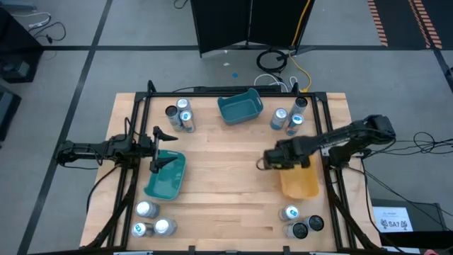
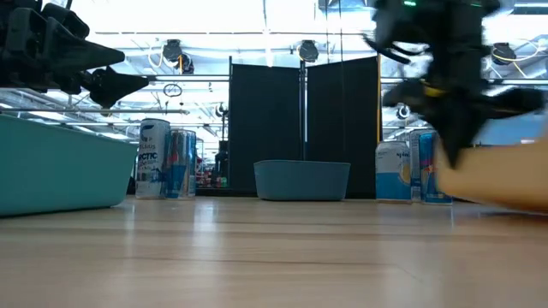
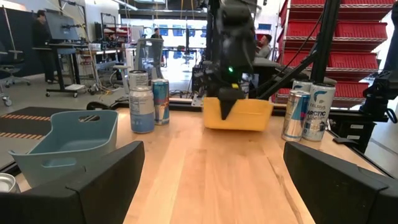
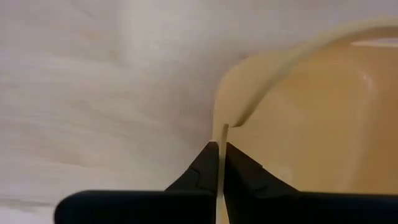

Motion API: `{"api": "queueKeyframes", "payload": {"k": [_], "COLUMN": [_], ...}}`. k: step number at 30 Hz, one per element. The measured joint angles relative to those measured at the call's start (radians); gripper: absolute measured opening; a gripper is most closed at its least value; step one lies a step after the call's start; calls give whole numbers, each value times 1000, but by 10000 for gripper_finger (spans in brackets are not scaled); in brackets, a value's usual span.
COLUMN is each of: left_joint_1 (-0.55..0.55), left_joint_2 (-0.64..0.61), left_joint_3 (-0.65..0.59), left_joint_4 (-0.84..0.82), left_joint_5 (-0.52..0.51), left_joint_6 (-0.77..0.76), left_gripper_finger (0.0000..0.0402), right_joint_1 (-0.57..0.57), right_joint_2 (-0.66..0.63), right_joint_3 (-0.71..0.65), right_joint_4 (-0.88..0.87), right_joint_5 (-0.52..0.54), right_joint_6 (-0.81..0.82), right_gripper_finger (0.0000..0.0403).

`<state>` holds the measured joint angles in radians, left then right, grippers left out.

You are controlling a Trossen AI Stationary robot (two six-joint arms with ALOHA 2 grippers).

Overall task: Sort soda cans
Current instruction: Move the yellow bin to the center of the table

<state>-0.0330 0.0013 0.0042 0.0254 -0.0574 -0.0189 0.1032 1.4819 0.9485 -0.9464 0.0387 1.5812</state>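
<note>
Four clusters of cans ringed the worktop (image 1: 226, 177): far left (image 1: 180, 115), far right (image 1: 289, 117), near left (image 1: 148, 219), near right (image 1: 301, 221), none in a tray yet. The right gripper (image 4: 218, 163) was clenched on the thin rim of the orange tray (image 1: 301, 180), right at its inner corner. That pinch looked slender to me; a pull or lift from there could let the rim slip out, or tip the tray about that one corner.

If dragged toward the near edge, the tray could knock the near-right cans, which stood just beside its end; pushed away, it would meet the far-right cans near the frame rail. Centreward was the safe way out: bare wood lay between the orange tray, the blue tray (image 1: 240, 108) at the far edge and the teal tray (image 1: 166, 177) on the left.

The left gripper (image 1: 157, 150) hung released over the teal tray's far end, holding nothing. A sweep across the middle could crowd it, I judged.
</note>
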Motion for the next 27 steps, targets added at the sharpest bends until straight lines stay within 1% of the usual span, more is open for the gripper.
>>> {"api": "queueKeyframes", "payload": {"k": [4,9,14,17,21,22,24,27], "left_joint_1": [0,0,0,0,0,0,0,0], "left_joint_2": [0,0,0,0,0,0,1,2], "left_joint_3": [0,0,0,0,0,0,0,0], "left_joint_4": [1,1,1,1,1,1,1,1], "left_joint_5": [0,0,0,0,0,0,0,-1], "left_joint_6": [0,0,0,0,0,0,0,0], "left_gripper_finger": [393,393,393,393,393,393,393,393], "right_joint_1": [-77,-117,-117,-117,-115,-115,-110,-95], "right_joint_2": [100,328,592,746,932,965,952,952], "right_joint_3": [188,489,851,1090,1382,1413,1342,1304], "right_joint_4": [-36,-110,-175,-255,-311,-312,-211,-184], "right_joint_5": [22,15,12,12,12,13,-24,-37], "right_joint_6": [-195,-386,-568,-689,-900,-954,-1051,-1154], "right_gripper_finger": [1,1,1,0,0,0,0,0]}}
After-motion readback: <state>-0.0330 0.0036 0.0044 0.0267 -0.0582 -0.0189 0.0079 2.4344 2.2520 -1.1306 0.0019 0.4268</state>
